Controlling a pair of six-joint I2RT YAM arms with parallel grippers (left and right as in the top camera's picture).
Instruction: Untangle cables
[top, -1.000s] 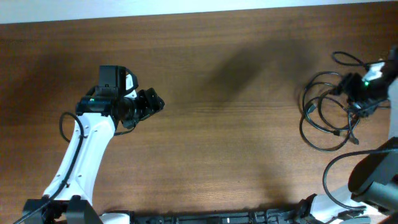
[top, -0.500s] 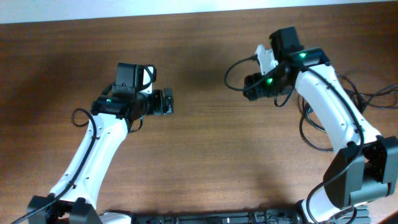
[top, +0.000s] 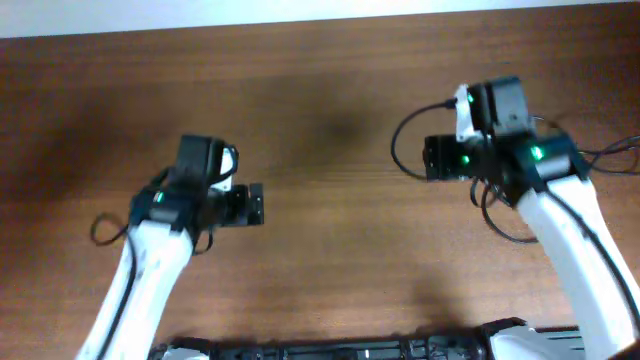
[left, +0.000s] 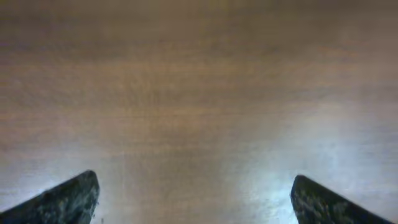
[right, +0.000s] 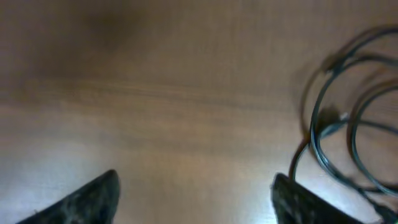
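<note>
The cables are thin black looped cords lying at the right of the table. In the overhead view (top: 500, 228) the right arm hides most of them. Several of their loops show at the right edge of the right wrist view (right: 348, 124). My right gripper (top: 430, 158) is open and empty, and points left over bare wood just left of the cables (right: 193, 205). One loop passes close by its right finger. My left gripper (top: 255, 205) is open and empty over bare wood at the left, far from the cables (left: 193, 202).
The brown wooden table (top: 330, 250) runs to a pale far edge at the top (top: 320, 15). A thicker black wire (top: 400, 145) loops off the right arm's wrist.
The right arm swung left off the cables to mid-table, then back a little toward them. The left gripper moved right, then toward the front edge.
</note>
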